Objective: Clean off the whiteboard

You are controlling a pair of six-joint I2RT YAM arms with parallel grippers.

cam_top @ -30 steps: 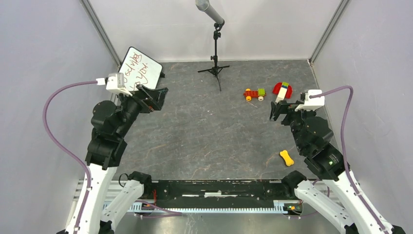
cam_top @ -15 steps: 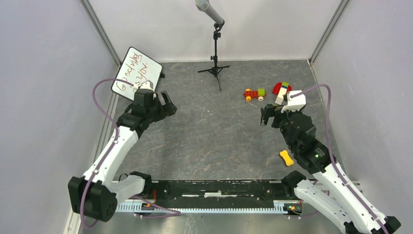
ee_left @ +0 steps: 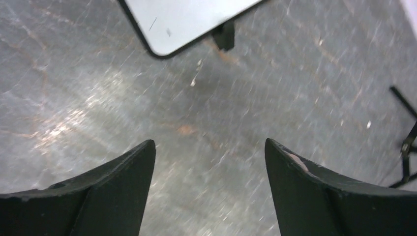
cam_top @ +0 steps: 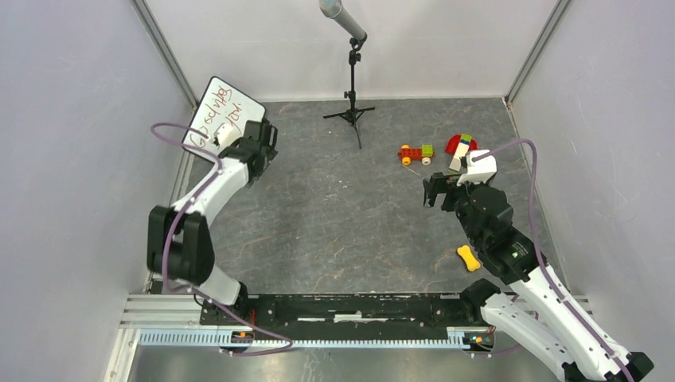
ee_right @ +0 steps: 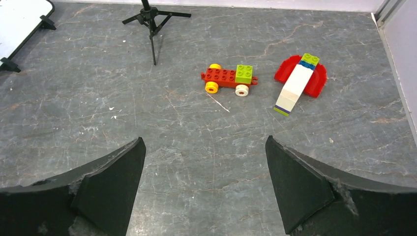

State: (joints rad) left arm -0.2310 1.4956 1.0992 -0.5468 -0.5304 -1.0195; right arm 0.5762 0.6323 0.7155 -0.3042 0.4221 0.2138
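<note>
1. The table (cam_top: 334, 207) is dark grey with a marbled, scuffed surface; pale walls (cam_top: 72, 79) close it in on the left, right and far sides.
2. The whiteboard (cam_top: 221, 107) sits at the far left corner, just beyond and to the left of the left end effector (cam_top: 267, 137); it does not touch the fingers.
3. Its long axis runs diagonally from near-left to far-right; the red handwriting follows that line; the written face is turned up and toward the middle of the table; its small black feet are on the edge nearest the left end effector.
4. The left end effector's fingers are spread apart with nothing between them; the right end effector (cam_top: 430, 191) is also spread and empty, well apart from the board.
5. The top view alone shows the handwriting and a yellow piece (cam_top: 469, 257) near the right arm.
6. The left wrist view shows only a blank rounded corner and one foot ahead of the fingers.
7. The right wrist view shows the toy car (ee_right: 228, 78), a red-and-white block toy (ee_right: 300, 78) and the microphone stand (ee_right: 150, 19) ahead.
</note>
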